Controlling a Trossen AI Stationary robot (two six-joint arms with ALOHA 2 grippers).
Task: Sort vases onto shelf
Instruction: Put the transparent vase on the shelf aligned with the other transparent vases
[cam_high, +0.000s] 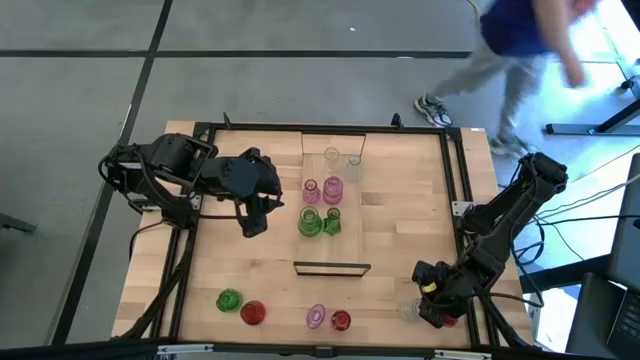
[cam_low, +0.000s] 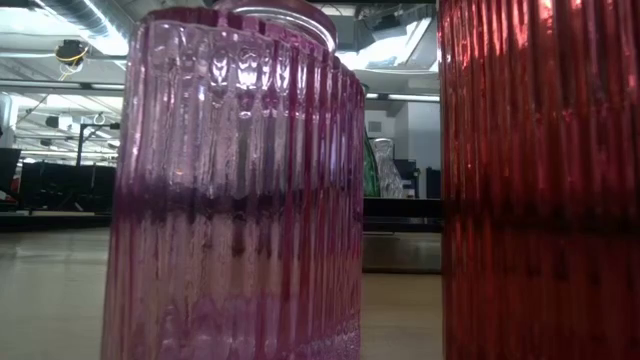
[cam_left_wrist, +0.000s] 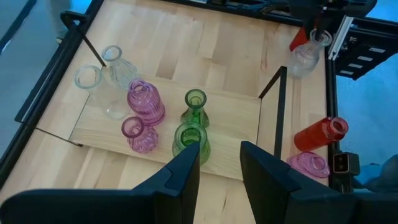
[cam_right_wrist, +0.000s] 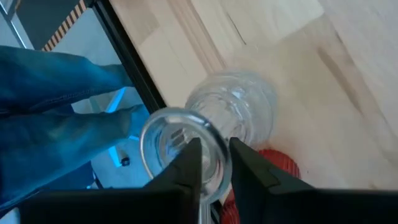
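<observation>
The right gripper (cam_right_wrist: 214, 163) pinched a clear vase (cam_right_wrist: 233, 118) by its rim at the desk's (cam_high: 400, 230) near-right corner — the left gripper (cam_left_wrist: 219, 163) hovered left of the shelf (cam_high: 375, 215), fingers spread.

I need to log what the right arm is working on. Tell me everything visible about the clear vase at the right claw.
The clear vase is colourless ribbed glass with a round belly, a narrow neck and a flared round rim. It stands near the table's front right corner, beside the black frame rail, with a red vase right next to it. The right claw sits at its neck and rim, fingers close on either side; whether they actually grip cannot be told. It is not on the shelf.
</observation>
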